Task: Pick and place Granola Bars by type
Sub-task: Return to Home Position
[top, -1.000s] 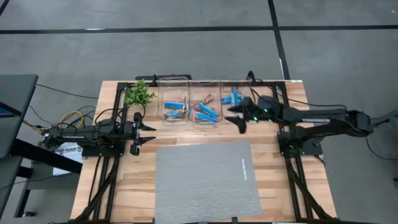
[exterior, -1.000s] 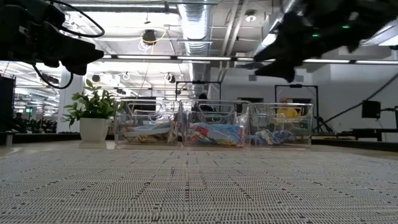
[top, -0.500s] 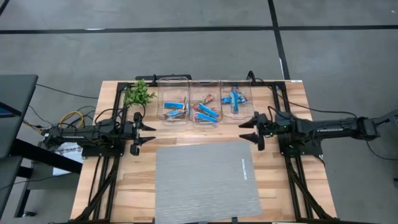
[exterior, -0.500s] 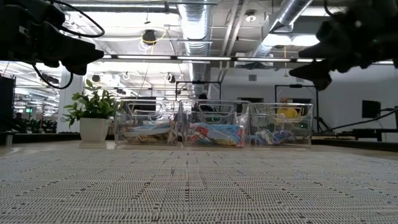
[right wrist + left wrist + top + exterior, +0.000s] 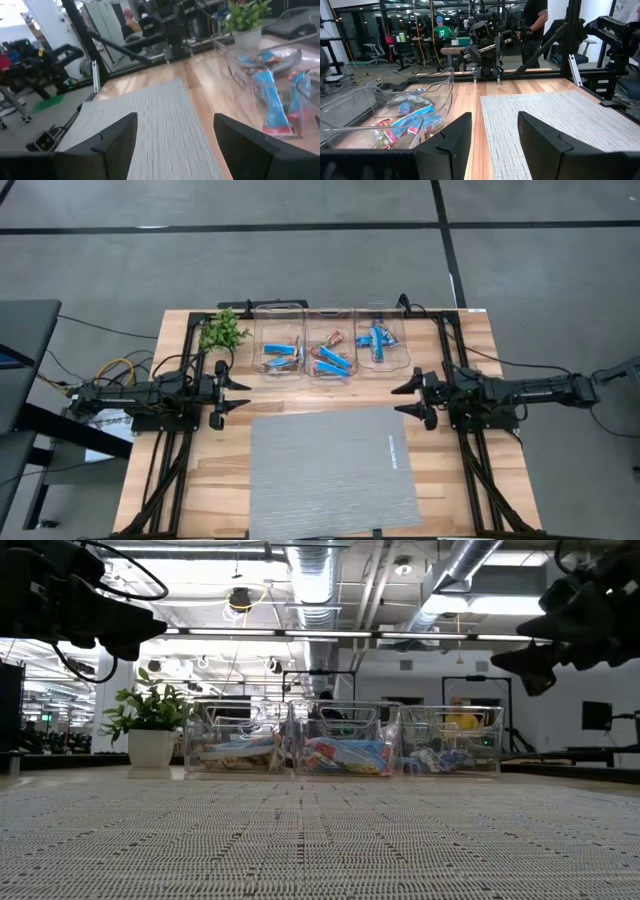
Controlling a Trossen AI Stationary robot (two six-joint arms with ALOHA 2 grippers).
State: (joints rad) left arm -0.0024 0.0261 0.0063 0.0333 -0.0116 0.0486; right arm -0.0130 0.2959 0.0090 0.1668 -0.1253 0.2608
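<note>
The granola bars lie in three clear bins along the table's far side. The left bin (image 5: 280,352) and the middle bin (image 5: 330,358) hold mixed blue and orange bars, and the right bin (image 5: 378,340) holds blue ones (image 5: 272,107). My left gripper (image 5: 243,394) hangs open and level at the table's left, short of the left bin, with nothing between its fingers. At the right, my right gripper (image 5: 400,400) is open and empty, clear of the right bin on its near side and pointing toward the table's middle.
A grey woven mat (image 5: 330,470) covers the table's near middle between the two arms. A small green plant (image 5: 222,332) in a white pot stands at the far left beside the bins. Black frame rails run along both table sides.
My right gripper has drawn back from beside the right bin toward the table's right and near edges. It has sunk lower and levelled out, and its fingers have stayed open and empty. The bars have kept still.
</note>
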